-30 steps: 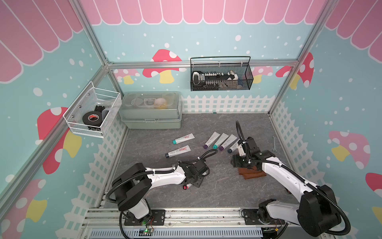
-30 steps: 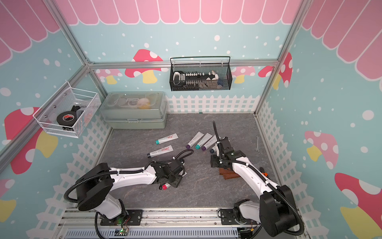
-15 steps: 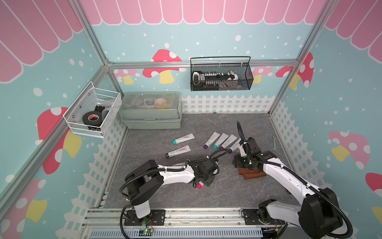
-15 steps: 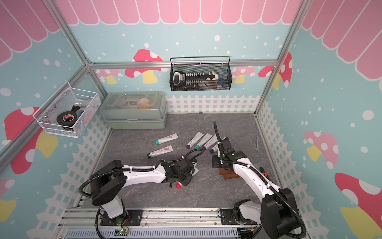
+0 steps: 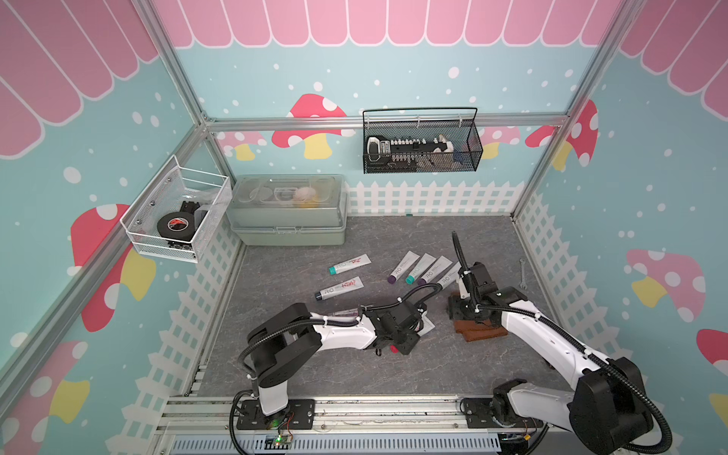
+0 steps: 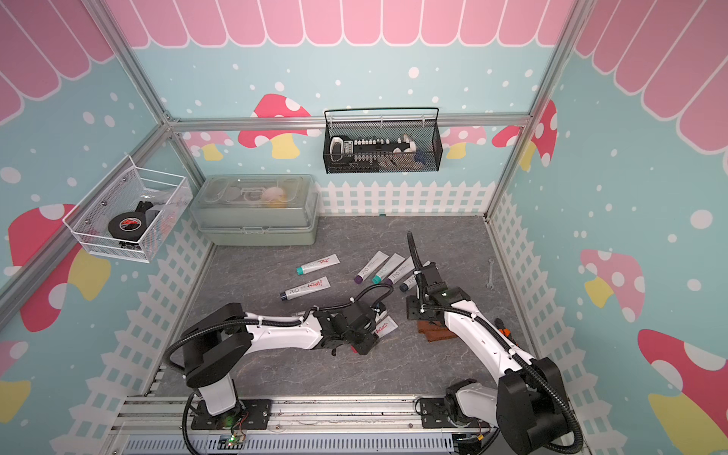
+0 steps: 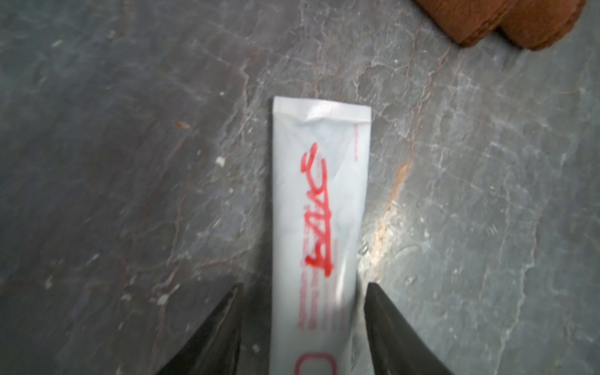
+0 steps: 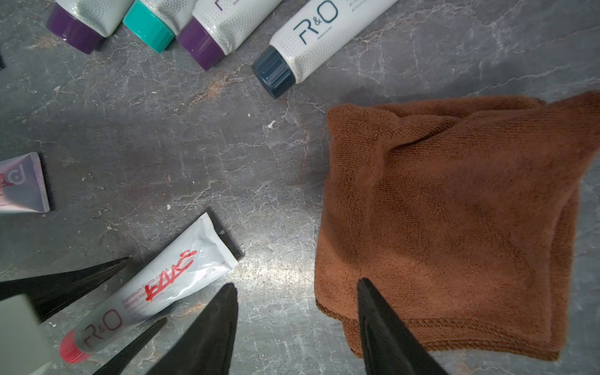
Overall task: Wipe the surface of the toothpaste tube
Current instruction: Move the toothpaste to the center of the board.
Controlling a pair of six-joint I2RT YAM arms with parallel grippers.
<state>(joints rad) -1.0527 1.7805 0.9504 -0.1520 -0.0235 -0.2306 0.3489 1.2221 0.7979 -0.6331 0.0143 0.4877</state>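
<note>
My left claw [image 7: 305, 284] stands open astride the toothpaste tube [image 7: 319, 211], flat on the surface [image 7: 130, 130] near the cloth [image 8: 454, 211]; right claw [image 8: 297, 282] open at the cloth's edge. Light, soft and slick, I reckon: pinch the firmer cap end.

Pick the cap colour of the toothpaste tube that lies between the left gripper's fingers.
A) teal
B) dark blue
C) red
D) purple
C: the toothpaste tube flanked by the left gripper ends in a red cap, clear in the right wrist view.
</note>
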